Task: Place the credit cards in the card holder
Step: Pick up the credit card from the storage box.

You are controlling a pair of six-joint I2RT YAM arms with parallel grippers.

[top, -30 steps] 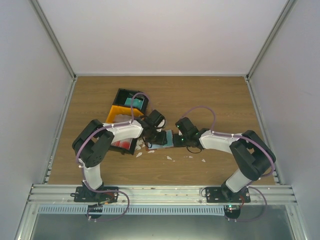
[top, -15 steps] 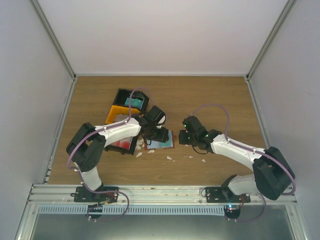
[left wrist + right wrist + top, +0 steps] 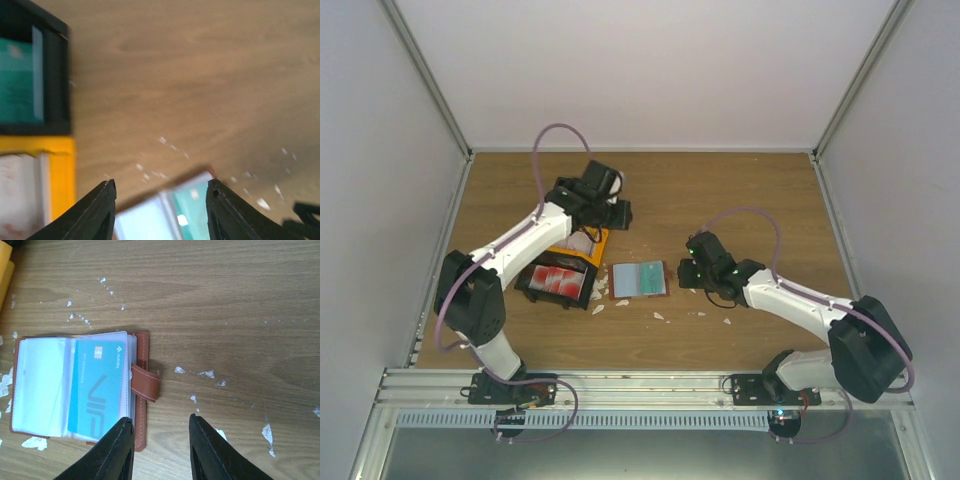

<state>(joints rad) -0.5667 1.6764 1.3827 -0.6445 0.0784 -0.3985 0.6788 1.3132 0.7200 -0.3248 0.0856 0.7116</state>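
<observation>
Left tool (image 3: 161, 186) away; card (image 3: 97, 390) in holder (image 3: 143, 346)

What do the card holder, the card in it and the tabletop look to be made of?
Card holder: reddish-brown leather or imitation, matte, pale stitching along the strap; clear glossy plastic sleeves inside. Credit card: smooth blue plastic, printed. Table: wood-grain surface, possibly laminate.
</observation>
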